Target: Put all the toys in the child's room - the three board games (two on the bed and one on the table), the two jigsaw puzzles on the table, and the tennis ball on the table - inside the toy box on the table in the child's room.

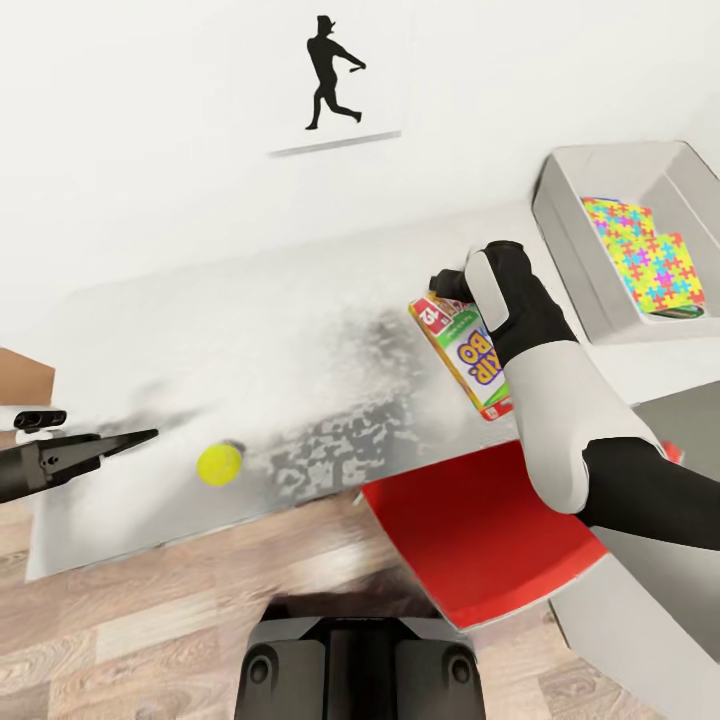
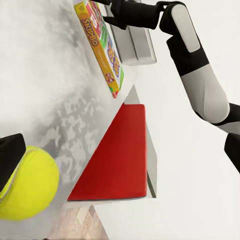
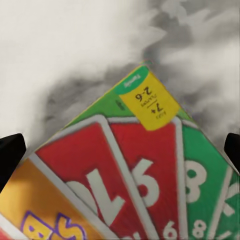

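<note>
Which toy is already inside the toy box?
The colourful jigsaw puzzle lies in the grey toy box. The board game and the tennis ball are on the table outside it.

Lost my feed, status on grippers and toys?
Right gripper over board game, jaws open astride it. Left gripper open, short of tennis ball. Puzzle already in toy box.

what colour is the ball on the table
Yellow-green: the round fuzzy tennis ball shows best in the left wrist view.
</note>
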Motion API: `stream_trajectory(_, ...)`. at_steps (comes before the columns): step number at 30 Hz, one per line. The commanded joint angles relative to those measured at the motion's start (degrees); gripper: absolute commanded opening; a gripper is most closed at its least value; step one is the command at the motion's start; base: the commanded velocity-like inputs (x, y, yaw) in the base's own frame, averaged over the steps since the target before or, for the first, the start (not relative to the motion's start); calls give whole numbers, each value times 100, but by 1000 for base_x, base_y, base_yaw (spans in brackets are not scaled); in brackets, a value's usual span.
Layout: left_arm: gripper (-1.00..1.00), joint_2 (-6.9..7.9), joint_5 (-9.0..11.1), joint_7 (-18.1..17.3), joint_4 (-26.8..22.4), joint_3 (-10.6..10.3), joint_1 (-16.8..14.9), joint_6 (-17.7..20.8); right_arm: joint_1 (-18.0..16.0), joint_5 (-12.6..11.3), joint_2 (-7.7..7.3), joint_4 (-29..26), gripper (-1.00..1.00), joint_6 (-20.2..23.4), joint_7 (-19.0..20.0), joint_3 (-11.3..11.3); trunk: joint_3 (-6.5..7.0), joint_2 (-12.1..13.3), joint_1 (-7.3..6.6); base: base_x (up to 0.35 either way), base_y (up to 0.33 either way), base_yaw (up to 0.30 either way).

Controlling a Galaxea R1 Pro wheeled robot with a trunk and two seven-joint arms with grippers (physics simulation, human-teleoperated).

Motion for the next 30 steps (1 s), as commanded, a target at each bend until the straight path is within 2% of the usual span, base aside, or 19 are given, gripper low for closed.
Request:
stream_trajectory(1,100,2,-4,-23,-1,-1,-2,61,-4,-59,2,-4,100,10,-49,-7,-7,-9,1,-157,119,0)
stream_trajectory(19,100,4,-4,-23,-5,-11,-2,62,-4,-61,6,-4,100,19,-41,-14,-7,-9,1,-163,153,0)
stream_trajectory(30,100,2,-4,-23,-5,-21,-2,67,-4,-61,-1,-4,100,19,-40,-15,-7,-9,1,-128,95,0)
